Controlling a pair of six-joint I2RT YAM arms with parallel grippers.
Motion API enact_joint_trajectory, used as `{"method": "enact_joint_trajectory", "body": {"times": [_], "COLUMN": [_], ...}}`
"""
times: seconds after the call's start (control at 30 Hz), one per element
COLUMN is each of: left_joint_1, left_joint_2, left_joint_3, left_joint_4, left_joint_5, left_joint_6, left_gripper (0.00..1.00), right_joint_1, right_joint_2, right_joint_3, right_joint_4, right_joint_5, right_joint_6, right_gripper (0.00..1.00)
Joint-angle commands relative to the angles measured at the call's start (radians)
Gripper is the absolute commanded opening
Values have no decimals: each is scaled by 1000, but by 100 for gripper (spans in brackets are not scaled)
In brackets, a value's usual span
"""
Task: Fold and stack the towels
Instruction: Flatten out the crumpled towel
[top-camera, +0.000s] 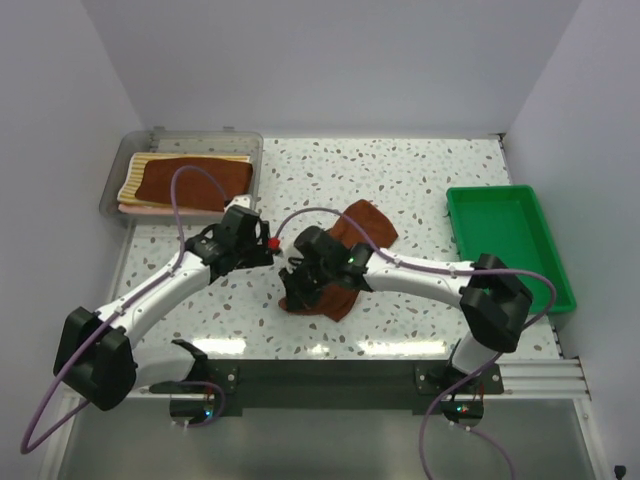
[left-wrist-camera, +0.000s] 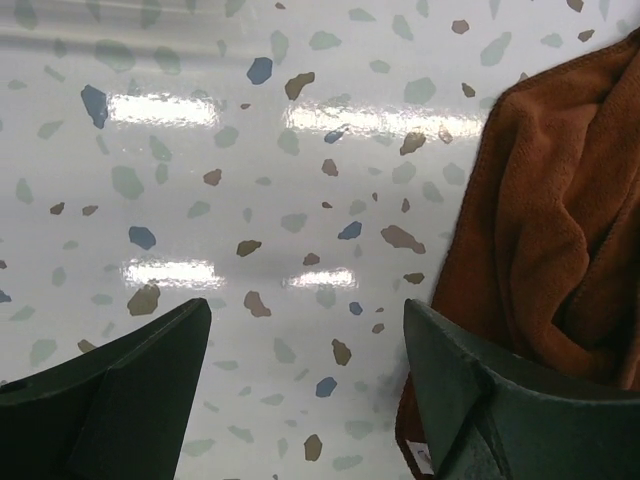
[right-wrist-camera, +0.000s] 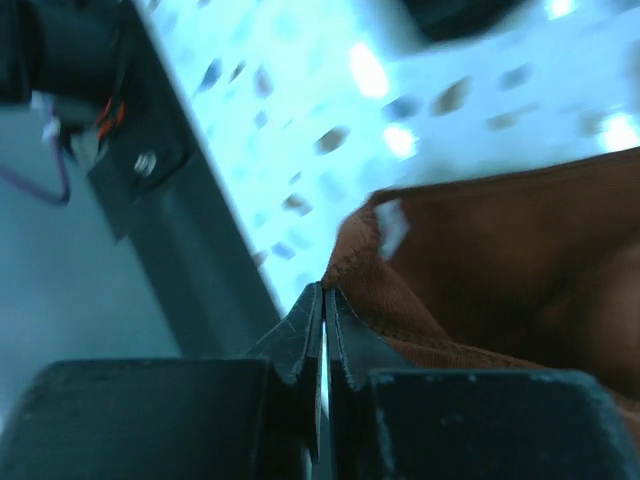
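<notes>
Rust-brown plush sits right at the tips of the right gripper (right-wrist-camera: 323, 300), whose jaws are pressed together and seem to nip the hemmed corner of the crumpled towel (right-wrist-camera: 500, 260). It looks soft, light and limp — it will sag and drag, so a hem or corner is the place to take it. The left gripper (left-wrist-camera: 305, 330) hangs spread wide above the table (left-wrist-camera: 200, 180), the cloth's edge just beside one finger, nothing between them. Farther off, folded towels (top-camera: 190, 180) lie in the clear bin (top-camera: 112, 195).
</notes>
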Motion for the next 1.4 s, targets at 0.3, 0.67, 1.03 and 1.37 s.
{"method": "enact_joint_trajectory", "body": {"times": [0.3, 0.67, 1.03, 1.37], "left_joint_1": [13, -77, -162, -196], "left_joint_2": [-59, 36, 44, -24], "left_joint_3": [-71, -102, -102, -191], "left_joint_4": [21, 136, 147, 167], "left_joint_5": [68, 289, 381, 491], "left_joint_6": [6, -37, 170, 230], "left_gripper": [83, 84, 79, 79], "right_joint_1": [72, -358, -493, -495], "right_joint_2": [-90, -135, 87, 239], "right_joint_3": [75, -65, 39, 147], "right_joint_4": [-348, -242, -99, -118], "right_joint_5": [154, 366, 115, -107], "right_joint_6": [-119, 89, -116, -194], "right_gripper": [57, 57, 54, 54]}}
